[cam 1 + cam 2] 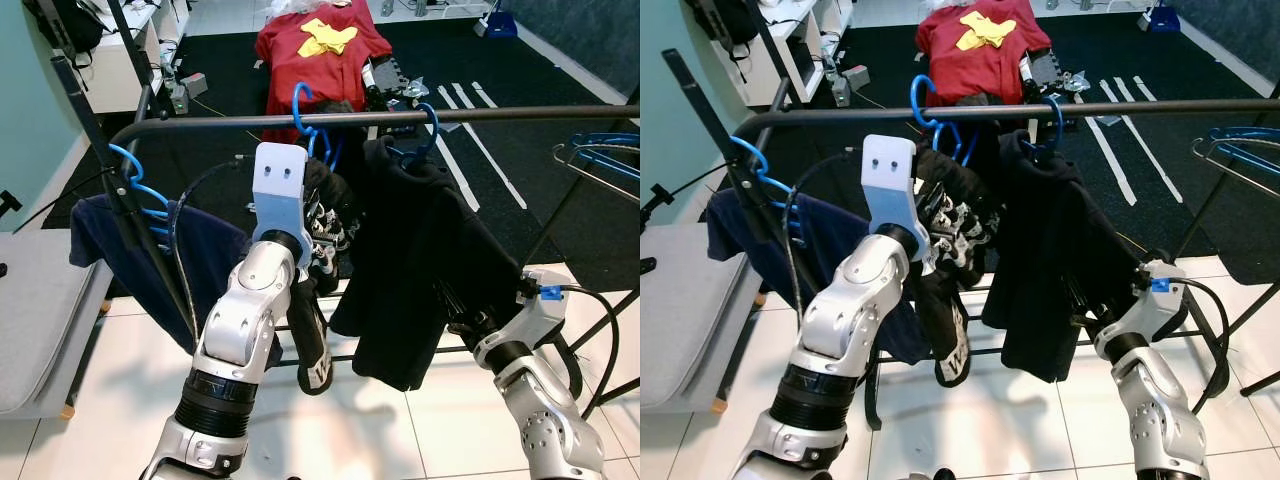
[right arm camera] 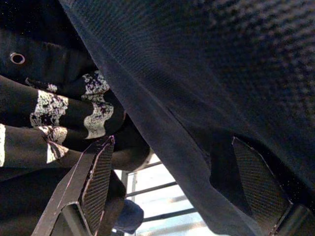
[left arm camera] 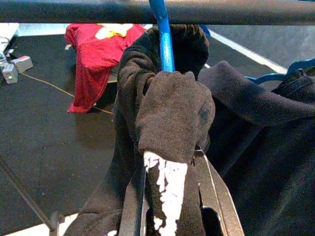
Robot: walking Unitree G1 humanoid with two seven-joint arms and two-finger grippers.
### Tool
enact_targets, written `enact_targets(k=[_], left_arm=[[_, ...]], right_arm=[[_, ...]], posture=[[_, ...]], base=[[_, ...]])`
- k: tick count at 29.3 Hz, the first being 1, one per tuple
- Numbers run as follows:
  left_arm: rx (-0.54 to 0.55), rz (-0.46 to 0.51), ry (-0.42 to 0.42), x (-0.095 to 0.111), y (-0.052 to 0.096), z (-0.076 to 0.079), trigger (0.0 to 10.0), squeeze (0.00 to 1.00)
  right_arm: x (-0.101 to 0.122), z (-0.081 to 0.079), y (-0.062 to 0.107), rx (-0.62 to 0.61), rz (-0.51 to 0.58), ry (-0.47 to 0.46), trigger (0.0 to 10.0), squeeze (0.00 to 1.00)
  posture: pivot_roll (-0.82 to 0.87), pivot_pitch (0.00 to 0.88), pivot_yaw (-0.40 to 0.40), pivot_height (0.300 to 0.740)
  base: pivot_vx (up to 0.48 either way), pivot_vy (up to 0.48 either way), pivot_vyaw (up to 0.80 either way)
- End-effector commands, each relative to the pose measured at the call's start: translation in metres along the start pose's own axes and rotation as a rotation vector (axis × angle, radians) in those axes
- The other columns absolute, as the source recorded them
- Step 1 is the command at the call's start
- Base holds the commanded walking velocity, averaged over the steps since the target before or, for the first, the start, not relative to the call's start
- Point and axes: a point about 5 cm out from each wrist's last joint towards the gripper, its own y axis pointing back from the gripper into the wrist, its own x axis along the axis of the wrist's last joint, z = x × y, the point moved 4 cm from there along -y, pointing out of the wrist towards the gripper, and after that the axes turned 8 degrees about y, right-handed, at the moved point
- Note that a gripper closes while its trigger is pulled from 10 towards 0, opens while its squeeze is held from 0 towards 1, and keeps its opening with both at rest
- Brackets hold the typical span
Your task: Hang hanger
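A black rail [image 1: 400, 117] runs across the scene, carrying several garments on blue hangers. At its left end hangs a navy garment [image 1: 215, 270]; at the middle a black hoodie [image 1: 420, 270] on its own blue hook [image 1: 428, 125]. Between them is the task's piece: a black-and-white garment [image 1: 325, 225] on a blue hanger [image 1: 305, 115], whose hook already curls over the rail. A red shirt [image 1: 320, 50] is draped over something raised behind.

The left gripper [image 3: 172, 196] is raised just under the rail, and its fingers [image 3: 133, 201] sit narrowly on either side of the bunched collar, clamped on the cloth just below the hanger's stem. The right gripper [image 2: 172, 191] is low, spread wide with a fold of the hoodie lying between its fingers [image 2: 96, 182], gripping nothing.

The hanging looks nearly finished. To do it well, the left arm should lower slightly so that the hook takes the full weight on the rail, and only then let go, opening straight and drawing back down and away so that no cloth drags with it. The risk is a finger snagging the collar and tipping the hook off. The right arm should keep the hoodie parted without tugging it.
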Motion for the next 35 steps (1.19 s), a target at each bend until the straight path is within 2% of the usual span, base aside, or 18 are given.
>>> enact_targets(k=[1,6,7,8,11,18,19,21,22,23,24,26,27,28,29,31,35], left_arm=[[-0.077,0.115,0.026,0.028,-0.005,0.031,10.0,0.0],[-0.036,0.036,-0.003,0.009,-0.013,0.03,10.0,0.0],[-0.028,0.022,-0.016,0.005,-0.019,0.033,10.0,0.0],[-0.028,0.022,-0.016,0.005,-0.019,0.033,10.0,0.0],[-0.027,0.018,-0.038,0.004,-0.034,0.044,10.0,0.0],[-0.007,0.002,-0.062,-0.003,-0.041,0.044,10.0,0.0],[0.014,-0.016,-0.074,-0.009,-0.043,0.039,10.0,0.0],[0.085,-0.074,-0.1,-0.028,-0.044,0.019,10.0,0.0],[0.085,-0.074,-0.1,-0.028,-0.044,0.019,10.0,0.0],[0.122,-0.097,-0.105,-0.035,-0.043,0.007,10.0,0.0],[0.122,-0.097,-0.105,-0.035,-0.043,0.007,10.0,0.0],[0.194,-0.121,-0.104,-0.043,-0.039,-0.018,10.0,0.0],[0.194,-0.121,-0.104,-0.043,-0.039,-0.018,10.0,0.0],[0.238,-0.126,-0.093,-0.046,-0.036,-0.033,10.0,1.0],[0.238,-0.126,-0.093,-0.046,-0.036,-0.033,10.0,1.0],[0.248,-0.111,-0.059,-0.045,-0.033,-0.045,10.0,1.0],[0.224,-0.098,-0.048,-0.043,-0.032,-0.045,10.0,1.0]], right_arm=[[0.0,-0.001,0.002,-0.007,0.006,-0.013,10.0,0.0],[0.0,-0.002,0.002,-0.007,0.008,-0.017,10.0,0.0],[-0.001,-0.003,0.002,-0.007,0.009,-0.018,10.0,0.0],[-0.001,-0.003,0.002,-0.007,0.009,-0.018,10.0,0.0],[-0.001,-0.004,0.002,-0.009,0.012,-0.021,10.0,0.0],[-0.001,-0.004,0.003,-0.014,0.015,-0.022,10.0,0.0],[-0.001,-0.003,0.004,-0.017,0.016,-0.023,10.0,0.0],[-0.001,-0.004,0.005,-0.019,0.017,-0.026,10.0,0.0],[-0.001,-0.004,0.005,-0.019,0.017,-0.026,10.0,0.0],[-0.001,-0.004,0.005,-0.019,0.016,-0.026,10.0,0.0],[-0.001,-0.004,0.005,-0.019,0.016,-0.026,10.0,0.0],[-0.001,-0.004,0.006,-0.017,0.014,-0.028,10.0,0.0],[-0.001,-0.004,0.006,-0.017,0.014,-0.028,10.0,0.0],[-0.001,-0.004,0.006,-0.017,0.013,-0.028,10.0,0.0],[-0.001,-0.004,0.006,-0.017,0.013,-0.028,10.0,0.0],[-0.001,-0.003,0.006,-0.016,0.012,-0.029,10.0,0.0],[-0.001,-0.003,0.006,-0.015,0.012,-0.03,10.0,0.0]], posture=[[-0.12,0.164,0.061,0.74],[-0.12,0.164,0.064,0.74],[-0.12,0.163,0.067,0.74],[-0.12,0.163,0.067,0.74],[-0.14,0.161,0.08,0.74],[-0.14,0.162,0.089,0.74],[-0.14,0.162,0.09,0.74],[-0.14,0.166,0.089,0.74],[-0.14,0.166,0.089,0.74],[-0.14,0.169,0.086,0.74],[-0.14,0.169,0.086,0.74],[-0.13,0.173,0.083,0.74],[-0.13,0.173,0.083,0.74],[-0.13,0.176,0.078,0.74],[-0.13,0.176,0.078,0.74],[-0.12,0.178,0.072,0.74],[-0.12,0.178,0.072,0.74]], base=[[0.0,0.0,0.0],[0.0,0.0,0.0],[0.0,0.0,0.0],[0.0,0.0,0.0],[0.0,0.0,0.0],[0.0,0.0,0.0],[0.0,0.0,0.0],[0.0,0.0,0.0],[0.0,0.0,0.0],[0.0,0.0,0.0],[0.0,0.0,0.0],[0.0,0.0,0.0],[0.0,0.0,0.0],[0.0,0.0,0.0],[0.0,0.0,0.0],[0.0,0.0,0.0],[0.0,0.0,0.0]])
